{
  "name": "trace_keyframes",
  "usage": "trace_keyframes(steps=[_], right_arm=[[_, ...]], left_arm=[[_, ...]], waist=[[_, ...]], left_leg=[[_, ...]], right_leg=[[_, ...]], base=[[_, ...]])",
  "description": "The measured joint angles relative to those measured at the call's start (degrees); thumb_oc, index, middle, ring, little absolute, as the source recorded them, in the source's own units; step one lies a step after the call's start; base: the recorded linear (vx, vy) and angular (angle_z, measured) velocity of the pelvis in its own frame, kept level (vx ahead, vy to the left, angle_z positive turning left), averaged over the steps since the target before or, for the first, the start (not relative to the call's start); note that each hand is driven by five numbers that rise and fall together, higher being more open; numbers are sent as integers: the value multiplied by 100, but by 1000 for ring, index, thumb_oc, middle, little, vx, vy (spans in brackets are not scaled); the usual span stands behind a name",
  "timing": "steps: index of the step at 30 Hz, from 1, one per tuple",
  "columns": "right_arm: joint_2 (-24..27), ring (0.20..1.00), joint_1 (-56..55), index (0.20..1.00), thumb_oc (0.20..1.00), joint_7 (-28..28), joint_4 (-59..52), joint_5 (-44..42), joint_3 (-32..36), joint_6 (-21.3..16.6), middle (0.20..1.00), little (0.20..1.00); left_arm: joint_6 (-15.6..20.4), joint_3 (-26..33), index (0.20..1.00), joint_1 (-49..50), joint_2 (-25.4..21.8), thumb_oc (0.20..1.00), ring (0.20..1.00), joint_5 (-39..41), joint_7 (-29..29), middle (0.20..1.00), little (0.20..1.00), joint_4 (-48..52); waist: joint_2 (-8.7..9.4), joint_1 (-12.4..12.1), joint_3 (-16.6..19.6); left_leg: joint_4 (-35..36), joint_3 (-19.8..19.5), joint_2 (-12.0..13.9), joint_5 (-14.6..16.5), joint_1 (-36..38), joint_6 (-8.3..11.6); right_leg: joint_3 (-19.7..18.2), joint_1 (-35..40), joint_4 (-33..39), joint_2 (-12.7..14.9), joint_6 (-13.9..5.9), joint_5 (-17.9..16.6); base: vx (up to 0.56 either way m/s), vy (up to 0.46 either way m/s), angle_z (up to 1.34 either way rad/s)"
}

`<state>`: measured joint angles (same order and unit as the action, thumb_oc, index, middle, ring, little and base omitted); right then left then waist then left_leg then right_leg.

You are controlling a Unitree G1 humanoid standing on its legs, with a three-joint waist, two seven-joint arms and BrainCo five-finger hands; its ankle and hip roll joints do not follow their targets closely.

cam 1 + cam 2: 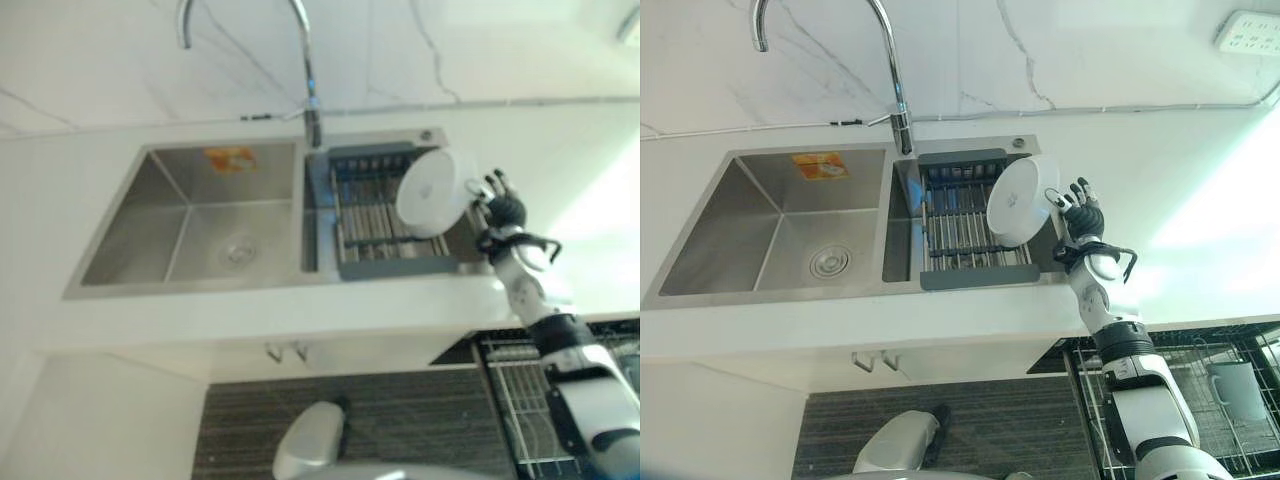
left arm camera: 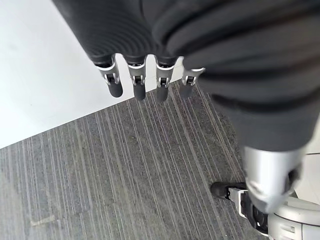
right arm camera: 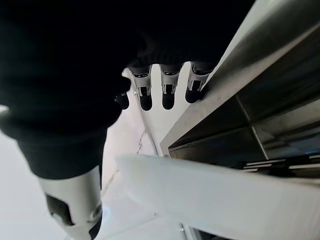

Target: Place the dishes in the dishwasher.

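Note:
A white bowl (image 1: 1020, 200) stands tilted on its edge at the right end of the dark drying rack (image 1: 960, 235), which sits in the sink's right basin; its underside faces up towards me. My right hand (image 1: 1085, 215) is just to the right of the bowl, fingers straight and spread, at the bowl's rim. In the right wrist view the bowl's rim (image 3: 215, 195) lies past the thumb (image 3: 70, 210), well apart from the straight fingers (image 3: 167, 95). My left hand (image 2: 135, 85) hangs low over the striped floor, its fingers straight and holding nothing.
The left sink basin (image 1: 790, 225) is bare steel, with a tall faucet (image 1: 890, 70) behind the divider. Below the white counter (image 1: 1180, 200) at the lower right, the dishwasher's wire rack (image 1: 1180, 385) is pulled out, with a mug (image 1: 1237, 388) in it.

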<state>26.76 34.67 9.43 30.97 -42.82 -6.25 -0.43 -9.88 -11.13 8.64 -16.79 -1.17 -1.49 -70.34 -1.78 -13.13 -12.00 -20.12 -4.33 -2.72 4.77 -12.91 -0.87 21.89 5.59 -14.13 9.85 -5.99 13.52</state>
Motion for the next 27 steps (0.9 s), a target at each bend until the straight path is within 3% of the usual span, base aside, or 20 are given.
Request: trace_keyframes(steps=[21,27], right_arm=[[-5,1000,29,1000,1000,22,2,130,-7,-5,1000,1000],[-4,1000,29,1000,1000,-11,1,551,-59,-2,1000,1000]], left_arm=[[6,0,1000,-20,-4,1000,1000,-8,52,1000,1000,6],[14,2,1000,-19,-14,1000,1000,-12,50,1000,1000,8]], waist=[[-44,-6,-36],[-6,-9,-60]], left_leg=[[-17,-62,-68,-1,5,-1],[-17,-82,-72,-2,4,-2]], right_leg=[[85,38,-4,55,-8,3],[95,45,-5,49,-9,3]], base=[[5,-1,1],[0,0,0]])
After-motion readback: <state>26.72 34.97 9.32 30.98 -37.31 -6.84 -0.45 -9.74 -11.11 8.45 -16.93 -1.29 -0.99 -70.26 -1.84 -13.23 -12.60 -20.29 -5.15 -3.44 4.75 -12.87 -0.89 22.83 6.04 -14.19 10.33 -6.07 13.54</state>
